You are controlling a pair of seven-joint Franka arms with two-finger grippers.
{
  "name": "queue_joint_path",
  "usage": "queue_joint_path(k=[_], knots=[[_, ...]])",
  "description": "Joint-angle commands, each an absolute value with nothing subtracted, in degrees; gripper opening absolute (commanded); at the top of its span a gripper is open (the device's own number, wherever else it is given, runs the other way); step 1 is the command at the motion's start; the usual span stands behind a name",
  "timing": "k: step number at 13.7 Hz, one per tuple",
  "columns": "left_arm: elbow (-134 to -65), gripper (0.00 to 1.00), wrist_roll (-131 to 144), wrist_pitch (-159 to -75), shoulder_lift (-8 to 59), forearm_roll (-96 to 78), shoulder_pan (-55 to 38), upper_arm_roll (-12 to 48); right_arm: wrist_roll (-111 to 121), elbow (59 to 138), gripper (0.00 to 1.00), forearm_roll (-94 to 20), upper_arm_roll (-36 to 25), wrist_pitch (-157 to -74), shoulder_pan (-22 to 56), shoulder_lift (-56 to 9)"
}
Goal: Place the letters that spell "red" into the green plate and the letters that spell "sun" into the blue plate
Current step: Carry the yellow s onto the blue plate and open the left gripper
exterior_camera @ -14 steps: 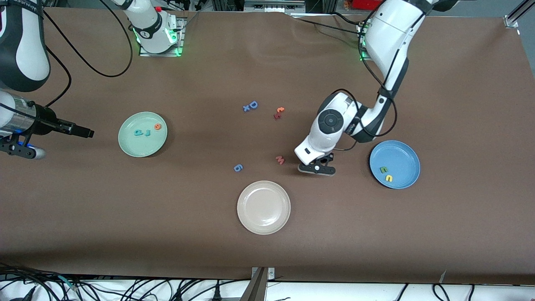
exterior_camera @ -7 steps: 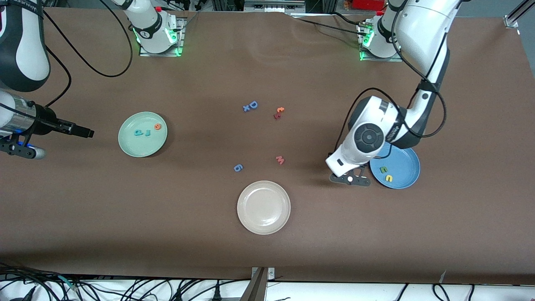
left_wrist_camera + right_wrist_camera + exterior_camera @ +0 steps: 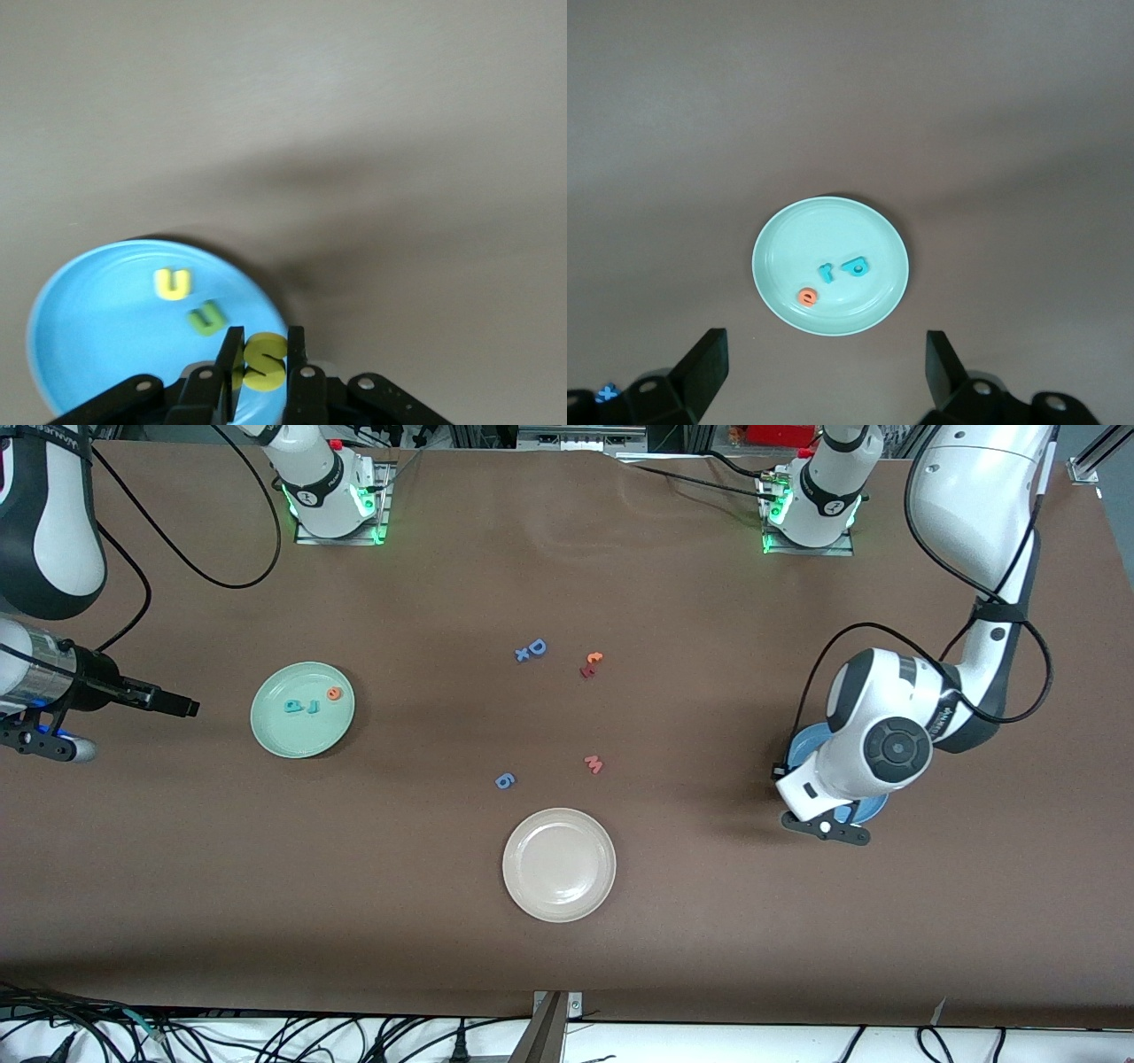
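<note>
— Left gripper (image 3: 263,359), what's it got?
— Yellow "s" (image 3: 264,361), pinched btwn the fingers (image 3: 229,367). Gripper's up in the air over the blue plate's (image 3: 89,341) edge.
— Rest of "sun"?
— Already in that plate, just ahead of the gripper: yellow "u" (image 3: 173,283) and green "n" (image 3: 206,318), side by side.
— And the right gripper (image 3: 824,367)?
— Jaws spread wide, nothing in them, arm's waiting w/ gripper up over the table at its own end. Green plate (image 3: 780,292) sits out ahead of it w/ orange "e" (image 3: 807,297), teal "r" (image 3: 826,272), teal "d" (image 3: 856,265) inside.
— Anything else?
— Well off from both grippers, mid-table: beige plate (image 3: 559,864), pink "w" (image 3: 594,763), blue "6" (image 3: 504,781), blue "D" (image 3: 536,647), red and orange pair (image 3: 591,664).
</note>
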State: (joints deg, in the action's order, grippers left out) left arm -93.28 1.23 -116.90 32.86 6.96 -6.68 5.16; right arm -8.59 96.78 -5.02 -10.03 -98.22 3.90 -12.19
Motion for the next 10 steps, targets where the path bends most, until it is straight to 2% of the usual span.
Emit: queue_joint_path(k=[1, 6, 7, 8, 9, 10], knots=[[-93.7, 0.21, -1.4, -115.9, 32.3, 10.3, -5.0, 5.3, -8.8, 97.2, 0.99, -4.0, -9.1, -97.5, 3.1, -11.0], [-93.2, 0.23, -12.8, -116.7, 33.9, 10.3, 1.0, 5.4, -8.8, 97.3, 0.99, -4.0, -9.1, -97.5, 3.1, -11.0], [-93.1, 0.31, -12.1, -116.7, 33.9, 10.3, 1.1, 5.4, -8.8, 97.3, 0.99, -4.0, -9.1, -97.5, 3.1, -11.0], [-93.1, 0.78, -12.0, -116.7, 34.3, 9.8, 0.7, 5.4, -8.8, 97.3, 0.99, -4.0, -9.1, -97.5, 3.1, -11.0], [-93.0, 1.0, -11.9, -116.7, 34.5, 9.7, 1.1, 5.4, -8.8, 97.3, 0.99, -4.0, -9.1, -97.5, 3.1, -11.0], [-92.8, 1.0, -11.7, -116.7, 34.5, 9.7, 1.1, 5.3, -8.8, 97.3, 0.99, -4.0, -9.1, -97.5, 3.1, -11.0]])
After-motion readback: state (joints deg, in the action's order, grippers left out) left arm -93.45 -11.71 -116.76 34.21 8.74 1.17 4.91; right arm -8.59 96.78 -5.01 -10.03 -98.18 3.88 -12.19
